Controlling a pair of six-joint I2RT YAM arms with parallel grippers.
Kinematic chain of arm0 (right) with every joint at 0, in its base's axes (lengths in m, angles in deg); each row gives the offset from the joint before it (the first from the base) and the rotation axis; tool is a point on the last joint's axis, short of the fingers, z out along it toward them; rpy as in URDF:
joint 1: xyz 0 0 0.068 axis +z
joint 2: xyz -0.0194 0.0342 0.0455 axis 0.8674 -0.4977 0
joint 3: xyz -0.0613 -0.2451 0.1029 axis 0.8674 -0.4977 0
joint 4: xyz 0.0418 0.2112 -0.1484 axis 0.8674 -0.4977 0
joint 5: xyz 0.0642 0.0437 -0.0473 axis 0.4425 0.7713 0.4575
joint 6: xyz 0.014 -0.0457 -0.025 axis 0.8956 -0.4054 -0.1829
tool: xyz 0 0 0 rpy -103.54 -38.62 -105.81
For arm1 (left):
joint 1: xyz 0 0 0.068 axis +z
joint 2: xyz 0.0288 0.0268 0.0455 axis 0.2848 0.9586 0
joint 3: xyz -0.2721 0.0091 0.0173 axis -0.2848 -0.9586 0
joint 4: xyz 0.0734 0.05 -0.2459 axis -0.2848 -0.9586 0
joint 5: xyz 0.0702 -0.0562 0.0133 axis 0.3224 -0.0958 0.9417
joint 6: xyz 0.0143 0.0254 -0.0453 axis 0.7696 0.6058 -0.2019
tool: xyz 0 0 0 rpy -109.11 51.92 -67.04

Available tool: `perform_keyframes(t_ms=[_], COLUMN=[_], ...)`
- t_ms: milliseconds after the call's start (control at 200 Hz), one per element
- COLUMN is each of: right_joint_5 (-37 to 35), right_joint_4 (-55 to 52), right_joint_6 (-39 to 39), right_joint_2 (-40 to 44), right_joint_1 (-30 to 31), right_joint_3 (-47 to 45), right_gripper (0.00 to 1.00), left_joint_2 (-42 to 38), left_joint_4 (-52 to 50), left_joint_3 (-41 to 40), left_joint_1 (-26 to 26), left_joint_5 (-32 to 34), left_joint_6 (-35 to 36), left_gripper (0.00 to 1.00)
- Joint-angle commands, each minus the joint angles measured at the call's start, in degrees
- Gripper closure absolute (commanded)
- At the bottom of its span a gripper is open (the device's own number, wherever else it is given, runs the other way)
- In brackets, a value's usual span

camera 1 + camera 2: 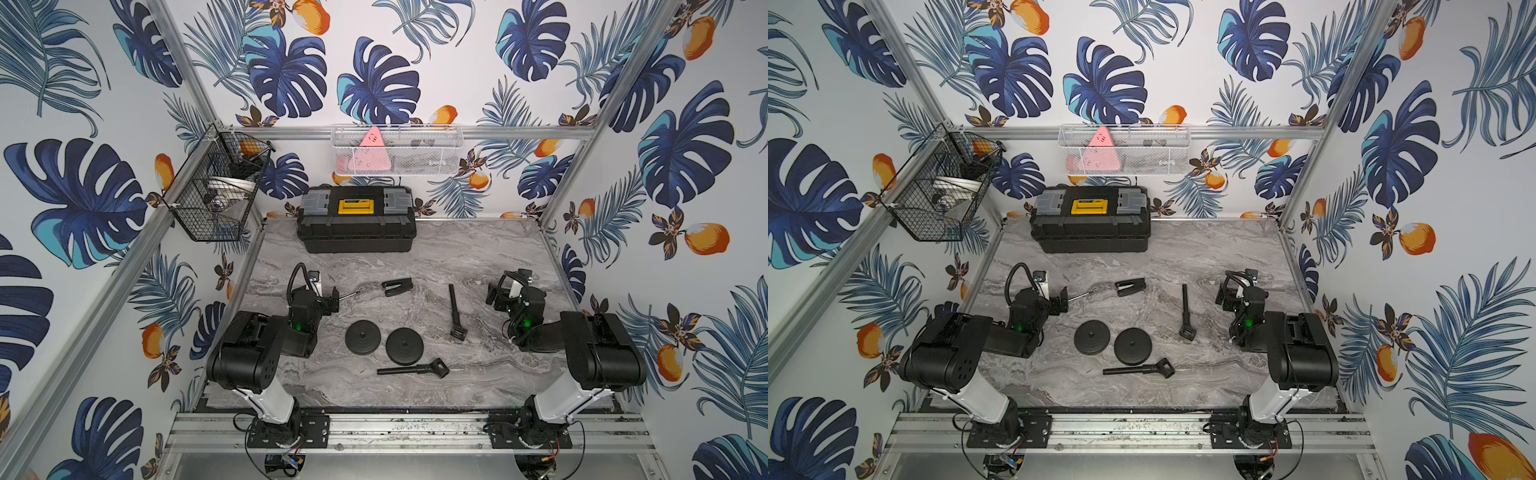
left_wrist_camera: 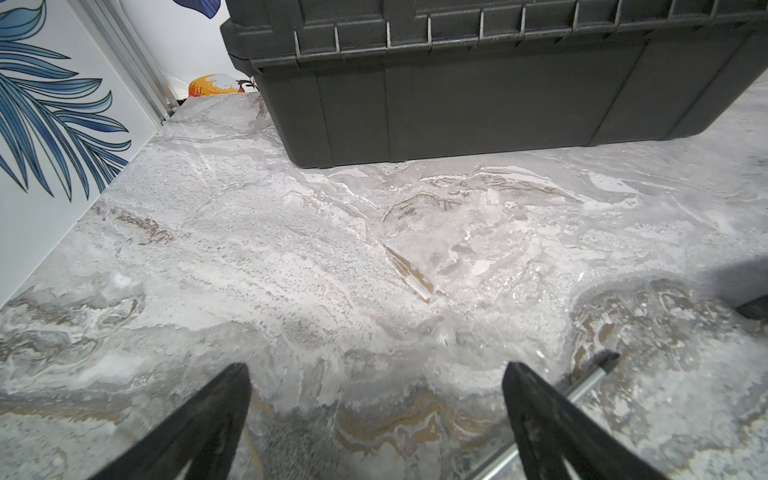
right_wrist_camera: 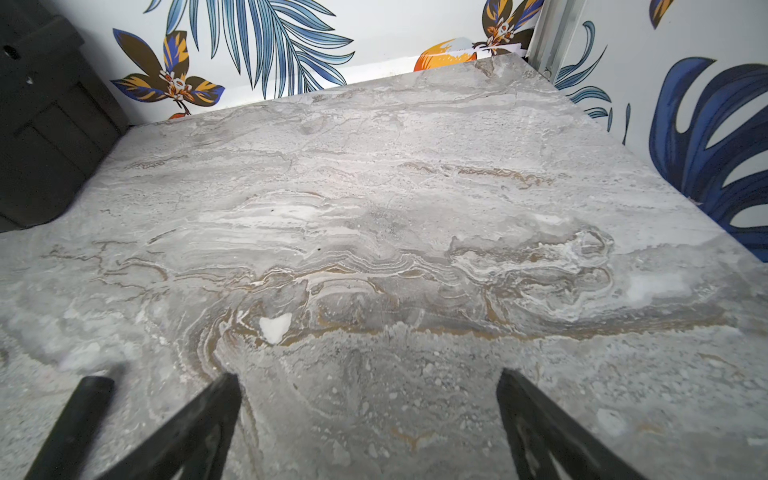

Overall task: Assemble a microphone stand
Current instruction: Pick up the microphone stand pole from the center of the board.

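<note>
While the toolbox (image 1: 356,220) looks shut, the white basket (image 1: 430,163) holds a pink wedge (image 1: 371,151).

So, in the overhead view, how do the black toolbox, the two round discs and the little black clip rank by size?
In a top view, largest to smallest:
1. black toolbox
2. the two round discs, which look alike, so no ranking between them
3. black clip, clearly smallest

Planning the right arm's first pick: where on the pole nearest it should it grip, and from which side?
Probably mid-shaft on the pole, from straight above, jaws across it: it lies flat on the table, bulky head toward the robot.
</note>
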Motion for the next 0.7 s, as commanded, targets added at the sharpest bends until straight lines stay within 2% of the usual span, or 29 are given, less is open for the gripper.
perform_keyframes(t_ms=[0, 70, 155, 235, 335, 400, 560, 626, 696], right_joint_5=[-5.18, -10.51, -12.99, -13.04, -9.10, -3.83, 7.74, 11.31, 15.38], right_joint_4=[-3.74, -17.25, -29.08, -36.06, -46.68, -53.15, -68.75, -74.18, -77.07], right_joint_6=[1.63, 2.04, 4.21, 7.81, 11.34, 12.96, 16.07, 17.04, 19.18], right_joint_2=[4.28, 12.74, 21.06, 26.23, 31.25, 34.24, 40.18, 41.32, 41.43], right_joint_1=[0.21, 2.17, 6.17, 10.95, 16.85, 19.05, 20.25, 20.27, 20.62], right_joint_3=[1.33, 4.79, 8.88, 11.28, 14.94, 16.72, 19.09, 18.72, 16.89], right_gripper=[0.02, 0.04, 0.07, 0.09, 0.14, 0.16, 0.20, 0.24, 0.33], left_joint_2=[-1.71, -7.64, -15.49, -23.95, -31.27, -35.01, -42.32, -43.38, -43.92], left_joint_4=[0.90, -6.21, -13.21, -24.33, -44.45, -52.72, -59.25, -60.60, -59.37], left_joint_3=[-0.16, 1.20, 3.50, 7.24, 14.37, 16.59, 13.15, 11.84, 9.44], left_joint_1=[-0.46, -3.22, -10.59, -15.16, -18.46, -21.23, -23.12, -23.21, -23.60], left_joint_5=[-0.48, 5.46, 16.68, 19.92, 16.79, 14.09, 3.24, -1.74, -6.93], left_joint_6=[1.71, 2.60, 4.96, -2.46, -14.16, -20.42, -32.72, -34.05, -34.67], left_gripper=[0.07, 0.08, 0.07, 0.10, 0.12, 0.13, 0.16, 0.18, 0.20])
